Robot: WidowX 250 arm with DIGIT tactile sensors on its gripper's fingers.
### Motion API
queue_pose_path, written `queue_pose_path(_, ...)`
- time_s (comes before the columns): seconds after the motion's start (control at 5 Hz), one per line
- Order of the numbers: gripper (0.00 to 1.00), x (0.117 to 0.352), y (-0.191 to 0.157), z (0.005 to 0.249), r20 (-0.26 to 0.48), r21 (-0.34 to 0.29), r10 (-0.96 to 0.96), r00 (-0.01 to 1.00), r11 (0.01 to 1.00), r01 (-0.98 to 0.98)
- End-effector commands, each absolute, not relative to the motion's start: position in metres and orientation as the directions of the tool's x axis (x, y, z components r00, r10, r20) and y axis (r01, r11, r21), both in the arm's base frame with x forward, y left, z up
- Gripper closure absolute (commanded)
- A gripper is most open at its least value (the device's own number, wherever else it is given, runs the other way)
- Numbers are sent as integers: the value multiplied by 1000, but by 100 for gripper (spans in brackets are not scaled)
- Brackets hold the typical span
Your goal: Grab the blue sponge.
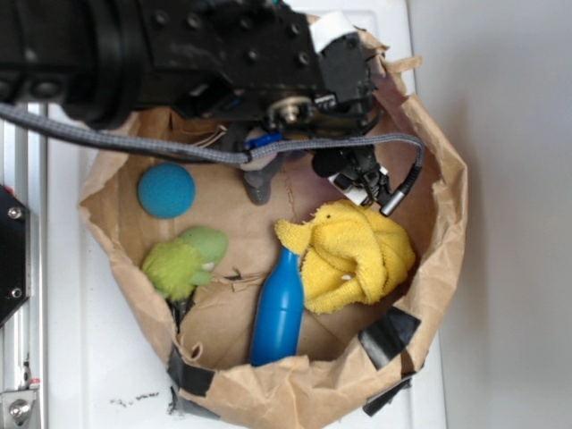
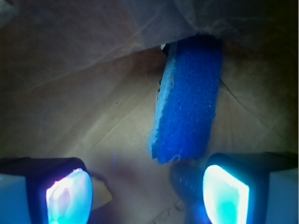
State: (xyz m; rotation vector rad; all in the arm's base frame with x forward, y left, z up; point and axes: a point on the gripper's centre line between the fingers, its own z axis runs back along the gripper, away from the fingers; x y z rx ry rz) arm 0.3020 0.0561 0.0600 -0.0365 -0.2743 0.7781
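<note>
Wrist view showed the blue sponge [image 2: 187,98] lying on brown paper, its deep blue face upward and a paler light-blue layer along its left edge, its far end tucked under a fold of the paper wall. The gripper [image 2: 145,196] hung above with its two fingers [image 2: 224,193] spread wide apart, nothing between them; the sponge's near end sat just ahead of the right-hand finger pad, and whether it touched could not be told. Exterior view showed the black arm [image 1: 179,45] reaching over the rear of a crumpled paper bag [image 1: 438,241], where only a sliver of blue [image 1: 264,140] peeked out beneath the wrist. Elsewhere in the bag lay a teal ball [image 1: 165,189] at the left, a green plush [image 1: 183,259] below it, a glossy blue bottle [image 1: 277,308] pointing toward the middle, and a yellow towel [image 1: 353,255] bunched just beside the bottle's neck.
</note>
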Motion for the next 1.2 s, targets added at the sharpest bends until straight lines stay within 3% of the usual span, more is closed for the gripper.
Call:
queue_pose_path(0.0,0,328,65,67,271,-153,722,637,686,-712)
queue_pose_path(0.8,0,328,65,67,271,-153,722,637,686,-712)
queue_pose_path(1.0,0,322,73,63,273,-142,684,677,724,-675)
